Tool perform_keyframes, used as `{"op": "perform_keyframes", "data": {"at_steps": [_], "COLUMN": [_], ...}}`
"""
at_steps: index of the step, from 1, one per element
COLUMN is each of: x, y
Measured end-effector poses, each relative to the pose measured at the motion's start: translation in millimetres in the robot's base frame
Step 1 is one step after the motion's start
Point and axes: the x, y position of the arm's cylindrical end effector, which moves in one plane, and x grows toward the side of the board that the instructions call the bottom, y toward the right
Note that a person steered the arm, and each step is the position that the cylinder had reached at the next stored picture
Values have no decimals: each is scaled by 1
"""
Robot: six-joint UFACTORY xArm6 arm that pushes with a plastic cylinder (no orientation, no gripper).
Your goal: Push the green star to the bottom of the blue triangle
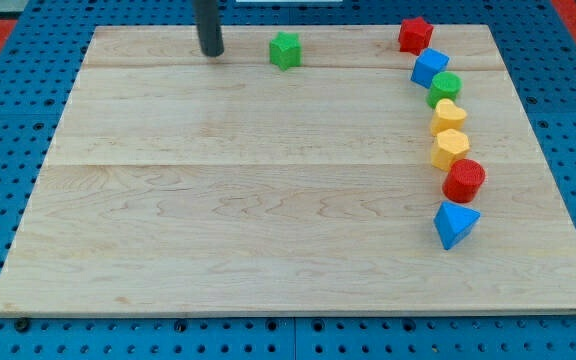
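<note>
My tip stands on the wooden counter near the view's top edge, left of the middle. The rod goes straight up and leaves the view at the top. There is no gripper on this arm, only the rod, so nothing is grasped or released; the tip touches no block.

The green star lies near the view's top, to the right of my tip, with a clear gap of bare wood between them. Both are at about the same height in the view.

The blue triangle lies far from the star, on the view's right side, below the middle of the counter. It is the lowest block of a curved line on the right. From the top of this line I see a red star, then a blue block, whose shape looks like a cube, then a green round block, then a yellow block, a second yellow block that seems six-sided, and a red cylinder. The neighbours in this line touch or nearly touch. The red cylinder sits just above the blue triangle.

The green star is well apart from the blue triangle, up and to the left of it.
</note>
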Motion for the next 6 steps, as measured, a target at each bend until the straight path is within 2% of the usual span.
{"op": "perform_keyframes", "data": {"at_steps": [1, 3, 4, 5, 6], "x": [-8, 48, 21, 3, 43], "y": [80, 92, 74, 86, 109]}}
